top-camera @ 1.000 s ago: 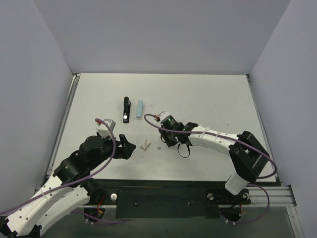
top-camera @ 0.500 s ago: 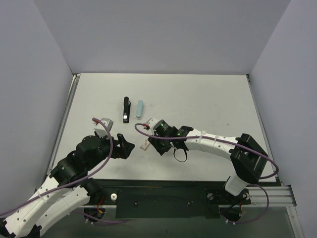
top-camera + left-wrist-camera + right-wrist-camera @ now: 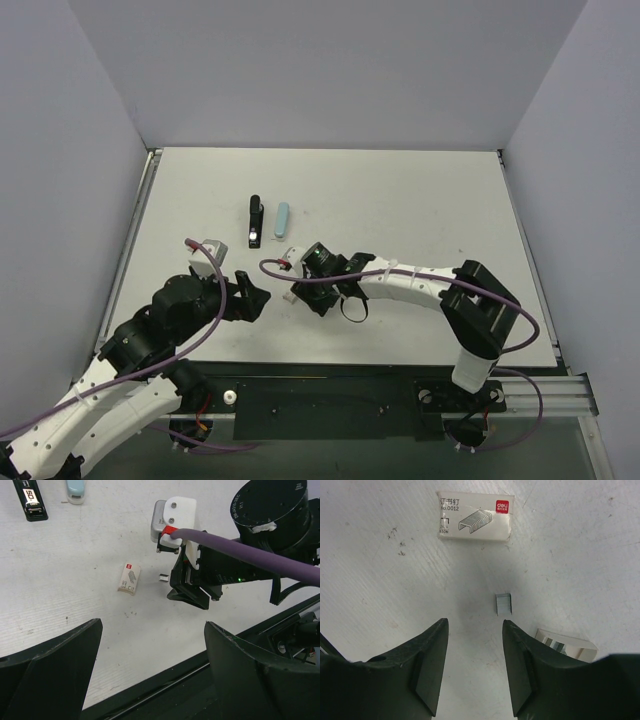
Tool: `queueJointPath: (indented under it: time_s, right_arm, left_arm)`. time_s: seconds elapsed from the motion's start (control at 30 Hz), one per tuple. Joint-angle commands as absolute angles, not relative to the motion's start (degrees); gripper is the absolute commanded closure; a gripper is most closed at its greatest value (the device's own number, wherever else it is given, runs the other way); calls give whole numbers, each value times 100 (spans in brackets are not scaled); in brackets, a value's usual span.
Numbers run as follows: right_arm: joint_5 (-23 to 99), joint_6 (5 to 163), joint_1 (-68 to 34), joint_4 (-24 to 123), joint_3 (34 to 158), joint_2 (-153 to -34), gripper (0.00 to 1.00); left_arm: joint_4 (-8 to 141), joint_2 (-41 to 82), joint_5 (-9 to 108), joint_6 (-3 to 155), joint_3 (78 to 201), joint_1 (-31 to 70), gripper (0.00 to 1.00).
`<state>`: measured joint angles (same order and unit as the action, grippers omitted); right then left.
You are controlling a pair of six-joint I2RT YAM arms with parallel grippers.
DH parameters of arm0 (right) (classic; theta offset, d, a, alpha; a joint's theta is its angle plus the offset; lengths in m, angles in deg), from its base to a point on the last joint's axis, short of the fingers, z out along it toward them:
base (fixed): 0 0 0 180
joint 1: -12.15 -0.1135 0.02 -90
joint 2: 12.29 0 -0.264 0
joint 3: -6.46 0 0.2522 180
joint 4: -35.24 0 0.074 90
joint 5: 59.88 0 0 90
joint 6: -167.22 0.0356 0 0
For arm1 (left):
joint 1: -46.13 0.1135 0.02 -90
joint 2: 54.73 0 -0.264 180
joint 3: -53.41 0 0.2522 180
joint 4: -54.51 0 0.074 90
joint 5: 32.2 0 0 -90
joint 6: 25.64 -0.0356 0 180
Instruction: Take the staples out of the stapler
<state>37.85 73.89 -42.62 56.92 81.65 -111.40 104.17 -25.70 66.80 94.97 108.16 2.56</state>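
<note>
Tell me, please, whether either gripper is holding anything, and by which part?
Nothing is held. The left gripper stands wide open, and the right gripper is open too; the small silvery strip of staples lies loose just beyond it.

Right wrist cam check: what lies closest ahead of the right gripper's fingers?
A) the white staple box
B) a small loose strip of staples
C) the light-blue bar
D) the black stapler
B: in the right wrist view a small silvery staple strip lies just ahead of the right gripper, whose jaws stand apart and empty. The white staple box is farther on, and the stapler is out of that view.
</note>
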Motion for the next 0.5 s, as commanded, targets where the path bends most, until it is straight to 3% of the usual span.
queueJointPath:
  time_s: [0.0,0.47]
  right_arm:
    - [3944,7195,-4200,5647,8473,-11310,57]
    - [3882,7309,-4015,5383,8394,-11486,59]
  left_arm:
    - [10369,-2652,6747,9389,10980,236,6]
    - [10378,-2643,6738,9398,10962,227,6]
